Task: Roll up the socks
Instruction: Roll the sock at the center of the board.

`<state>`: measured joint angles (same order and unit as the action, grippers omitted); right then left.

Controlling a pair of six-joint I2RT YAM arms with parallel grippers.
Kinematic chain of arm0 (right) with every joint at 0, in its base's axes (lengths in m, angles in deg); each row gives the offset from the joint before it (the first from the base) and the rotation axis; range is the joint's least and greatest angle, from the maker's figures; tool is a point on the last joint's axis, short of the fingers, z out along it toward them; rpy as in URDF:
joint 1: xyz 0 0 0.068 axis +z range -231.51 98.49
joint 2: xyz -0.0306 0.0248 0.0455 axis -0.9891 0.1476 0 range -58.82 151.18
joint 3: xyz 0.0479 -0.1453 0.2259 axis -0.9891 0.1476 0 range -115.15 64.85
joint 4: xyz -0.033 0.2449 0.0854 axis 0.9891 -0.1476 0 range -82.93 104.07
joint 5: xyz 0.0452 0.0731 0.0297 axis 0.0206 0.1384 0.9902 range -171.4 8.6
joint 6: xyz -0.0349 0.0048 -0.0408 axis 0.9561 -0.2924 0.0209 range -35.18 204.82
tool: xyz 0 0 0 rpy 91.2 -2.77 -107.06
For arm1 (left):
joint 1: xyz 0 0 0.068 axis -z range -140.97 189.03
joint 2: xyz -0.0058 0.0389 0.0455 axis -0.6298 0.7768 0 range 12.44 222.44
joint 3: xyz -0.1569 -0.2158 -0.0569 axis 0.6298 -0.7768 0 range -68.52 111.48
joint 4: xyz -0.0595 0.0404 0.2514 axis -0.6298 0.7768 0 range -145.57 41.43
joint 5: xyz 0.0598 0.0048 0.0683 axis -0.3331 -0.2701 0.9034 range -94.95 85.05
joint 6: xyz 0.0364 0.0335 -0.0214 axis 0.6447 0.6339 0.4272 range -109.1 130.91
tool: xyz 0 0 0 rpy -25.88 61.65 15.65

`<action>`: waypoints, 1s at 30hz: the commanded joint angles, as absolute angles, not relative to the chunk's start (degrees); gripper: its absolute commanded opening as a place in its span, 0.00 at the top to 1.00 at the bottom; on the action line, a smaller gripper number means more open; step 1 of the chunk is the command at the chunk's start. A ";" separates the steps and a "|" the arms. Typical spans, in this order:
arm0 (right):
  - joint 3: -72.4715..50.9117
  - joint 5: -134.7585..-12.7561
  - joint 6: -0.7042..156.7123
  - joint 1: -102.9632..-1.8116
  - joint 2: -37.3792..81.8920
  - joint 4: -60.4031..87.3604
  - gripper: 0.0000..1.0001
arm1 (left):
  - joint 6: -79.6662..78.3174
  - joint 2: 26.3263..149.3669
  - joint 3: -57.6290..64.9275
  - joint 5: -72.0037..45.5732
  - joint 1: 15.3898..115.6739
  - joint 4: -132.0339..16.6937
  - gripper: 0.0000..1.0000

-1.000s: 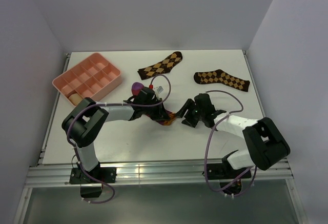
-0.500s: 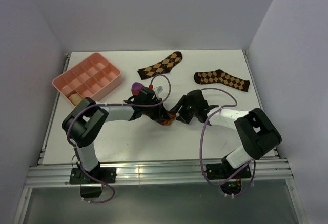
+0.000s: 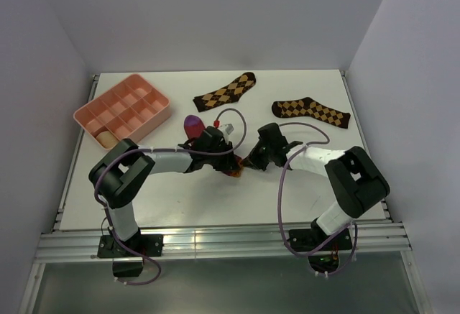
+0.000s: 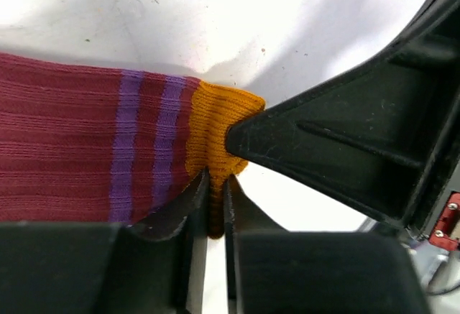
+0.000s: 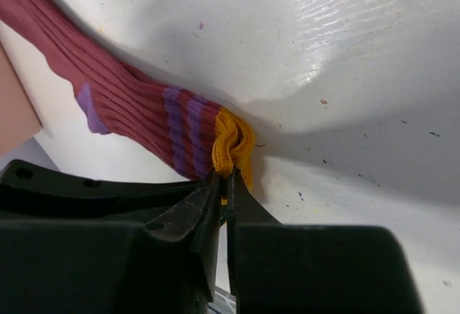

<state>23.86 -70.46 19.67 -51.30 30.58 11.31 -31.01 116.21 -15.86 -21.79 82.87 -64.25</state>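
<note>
- Centre frame, the left hand (image 4: 215, 193) clamps the orange cuff (image 4: 215, 123) of a crimson ribbed sock (image 4: 65, 149).
- The right hand (image 5: 222, 186) pinches the same cuff.

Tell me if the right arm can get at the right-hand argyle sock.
Probably yes: only bare table lies between the right gripper and that argyle sock. But it is shut on the crimson sock at its orange cuff, so it must release first.
</note>
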 commanded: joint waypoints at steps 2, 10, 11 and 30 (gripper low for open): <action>20.03 -71.82 21.10 -50.84 32.40 6.61 0.99 | -26.80 113.52 -14.82 -16.12 85.09 -64.09 0.80; 17.04 -71.82 22.50 -51.02 33.72 1.95 1.00 | -20.92 108.95 -14.91 -6.30 88.95 -61.20 0.43; 16.87 -71.82 22.50 -51.19 33.99 1.77 1.00 | -20.13 107.99 -14.91 -5.23 90.09 -60.93 0.42; 16.51 -69.18 22.24 -51.63 36.18 2.65 1.00 | -3.25 115.62 -17.46 29.39 106.53 -64.00 0.51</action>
